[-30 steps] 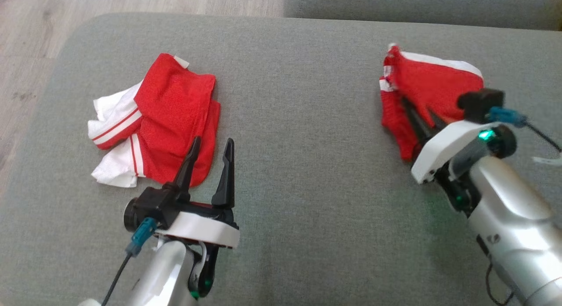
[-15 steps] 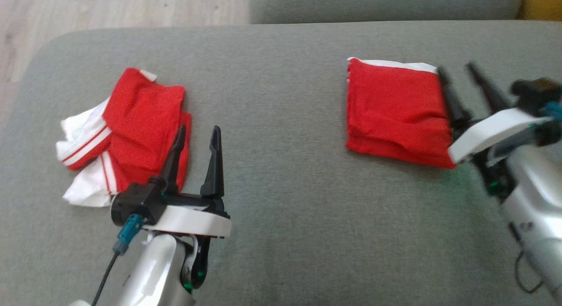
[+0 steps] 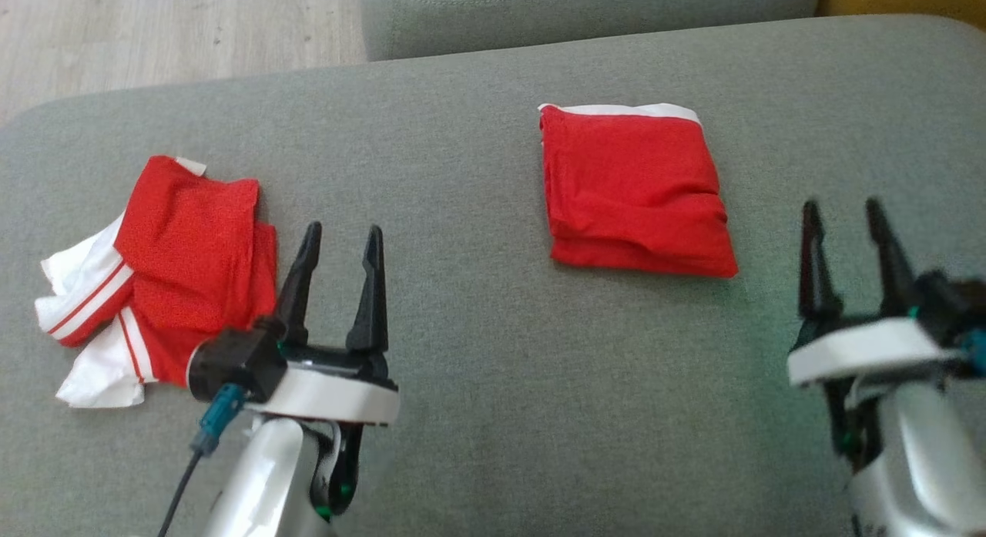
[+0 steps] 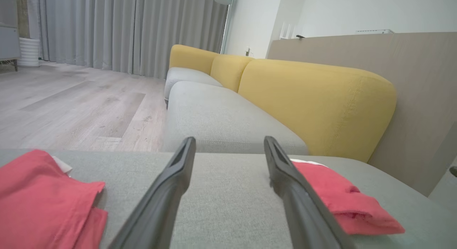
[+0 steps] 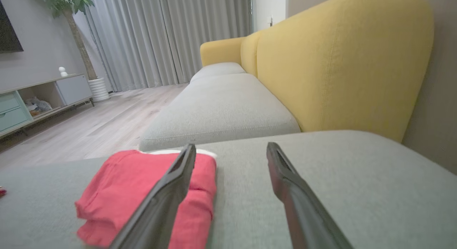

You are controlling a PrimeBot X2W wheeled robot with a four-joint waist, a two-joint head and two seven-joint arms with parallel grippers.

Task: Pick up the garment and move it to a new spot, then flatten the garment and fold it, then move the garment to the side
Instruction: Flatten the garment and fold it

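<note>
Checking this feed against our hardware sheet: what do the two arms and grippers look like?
Both match. The left gripper and right gripper each have two long, tapering black fingers on a black base, then a curved white collar and a glossy silver forearm. The left wrist carries a black camera block with a teal plug and thin black cable. Small green lights glow underneath.
</note>
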